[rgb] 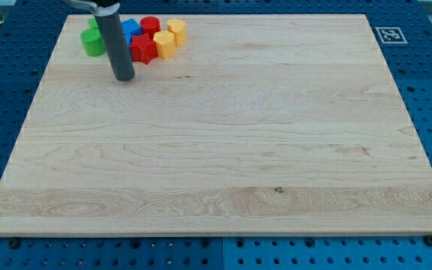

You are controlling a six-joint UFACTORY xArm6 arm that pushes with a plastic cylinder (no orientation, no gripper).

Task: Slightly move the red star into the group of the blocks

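The red star point(143, 50) lies at the view's top left, at the lower edge of a tight cluster of blocks. It touches a yellow block point(163, 44) on its right and a blue block point(131, 31) above it. A red cylinder point(150, 25) and a second yellow block point(176, 31) sit at the cluster's top right. A green block point(92, 42) stands at the cluster's left, partly behind the rod. My tip point(124, 76) rests on the board just below and left of the red star, a small gap apart.
The wooden board point(223, 150) fills most of the view on a blue perforated table. A black-and-white marker tag point(388, 34) sits off the board's top right corner. The cluster lies close to the board's top edge.
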